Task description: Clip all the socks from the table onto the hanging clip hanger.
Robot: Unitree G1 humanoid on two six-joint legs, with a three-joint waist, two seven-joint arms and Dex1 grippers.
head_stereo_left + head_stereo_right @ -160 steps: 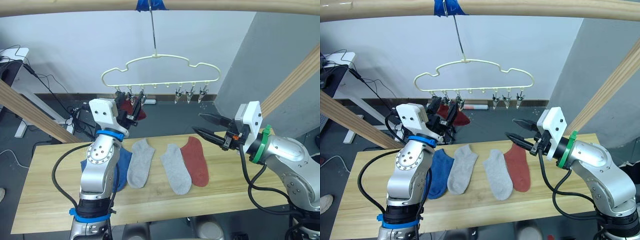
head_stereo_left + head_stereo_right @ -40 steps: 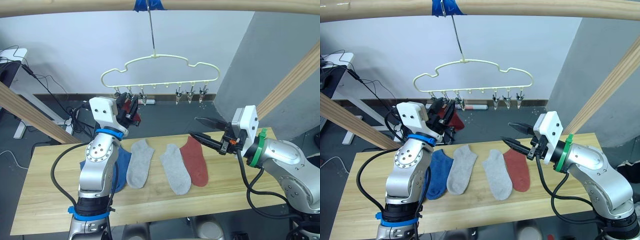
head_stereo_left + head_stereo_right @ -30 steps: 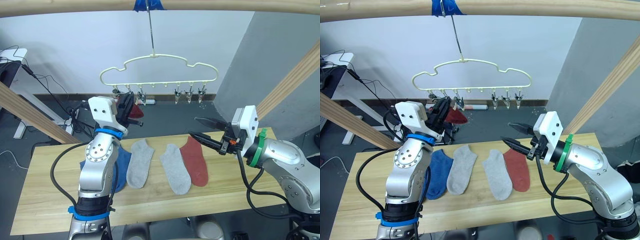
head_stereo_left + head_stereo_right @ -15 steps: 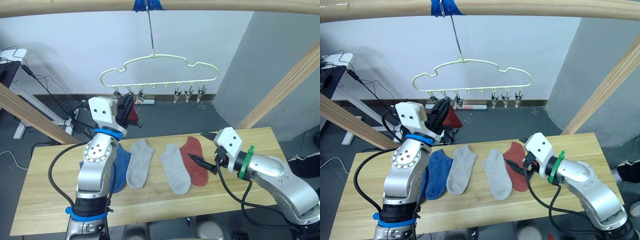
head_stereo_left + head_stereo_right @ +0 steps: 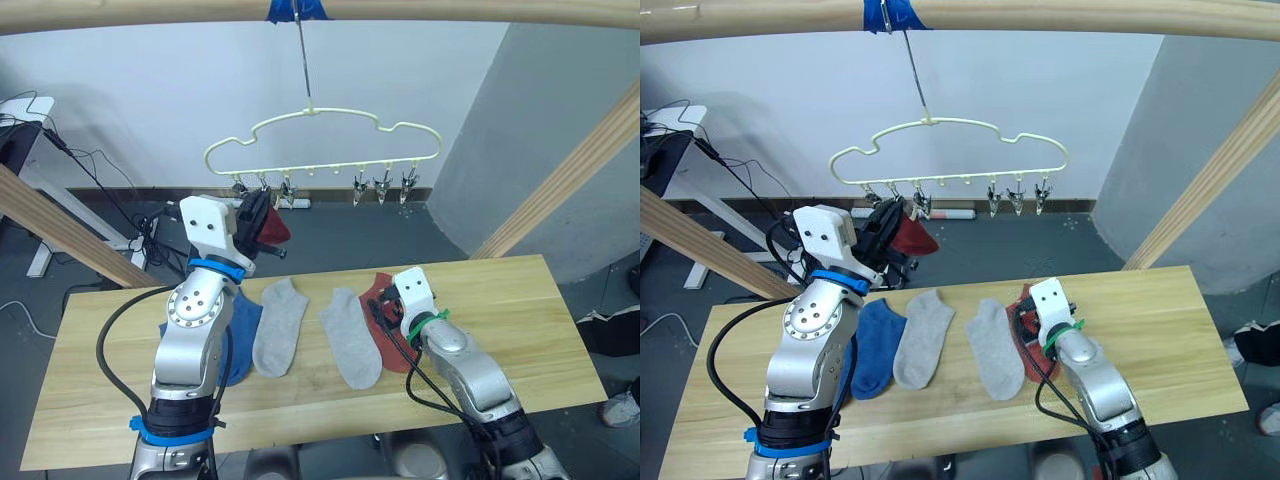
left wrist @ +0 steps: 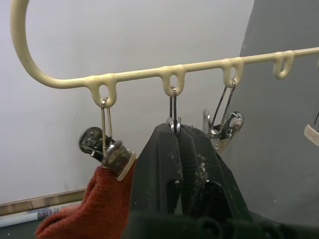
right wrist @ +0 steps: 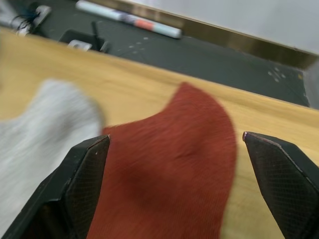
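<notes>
The pale-yellow clip hanger [image 5: 322, 148] hangs from the pole. My left gripper [image 5: 260, 206] is raised to its left clips. In the left wrist view its fingers [image 6: 164, 164] are pressed shut at the foot of the second clip. Beside them a rust red sock [image 6: 84, 211] hangs bitten by the first clip [image 6: 118, 157]; whether I also pinch it, I cannot tell. My right gripper [image 7: 182, 172] is low over the table [image 5: 540, 320], its jaws wide open on either side of another rust red sock [image 7: 174, 159]. A blue sock [image 5: 240, 335] and two grey socks [image 5: 276, 325] [image 5: 350, 338] lie flat.
A round wooden pole with blue tape [image 5: 298, 10] crosses overhead. Slanted wooden beams run at the left [image 5: 50, 225] and right [image 5: 565, 175]. Three free clips [image 5: 382, 187] hang at the hanger's right end. Cables and a white desk [image 5: 30, 110] stand on the floor behind.
My right arm has swung down and inward until its open jaws straddle the red sock on the table. The left gripper has stayed up at the clips.
</notes>
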